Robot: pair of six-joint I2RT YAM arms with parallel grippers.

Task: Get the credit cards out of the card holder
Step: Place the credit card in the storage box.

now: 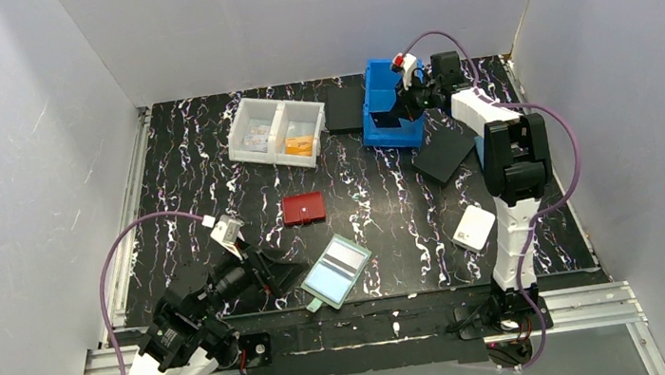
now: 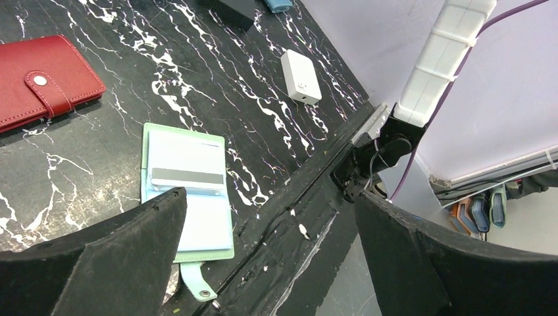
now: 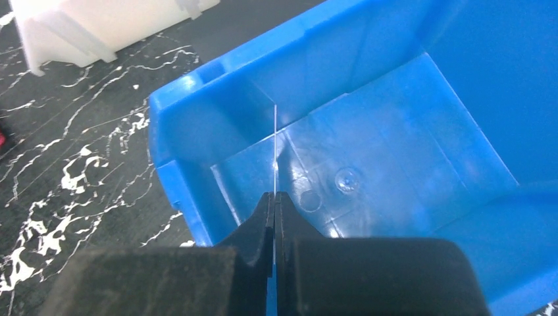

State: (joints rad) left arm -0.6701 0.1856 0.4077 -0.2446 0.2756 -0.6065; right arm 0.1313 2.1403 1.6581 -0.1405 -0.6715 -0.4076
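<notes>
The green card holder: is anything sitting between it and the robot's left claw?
Nothing visible does. The left gripper hangs open right beside the card holder, which lies unfolded with a light blue card showing in it; no object sits between them.

We find the blue bin [image 3: 368,151], at the far edge of the counter [image 1: 389,209], to be glossy, smooth plastic. The card holder [image 2: 204,224] looks matt and leather-like, its pale card [image 2: 186,155] smooth plastic. The red wallet [image 2: 26,59] is grained, with a shiny metal snap [image 2: 41,80]. The right gripper [image 3: 274,195] is matt, rough black, pinching a thin card [image 3: 274,145].
</notes>
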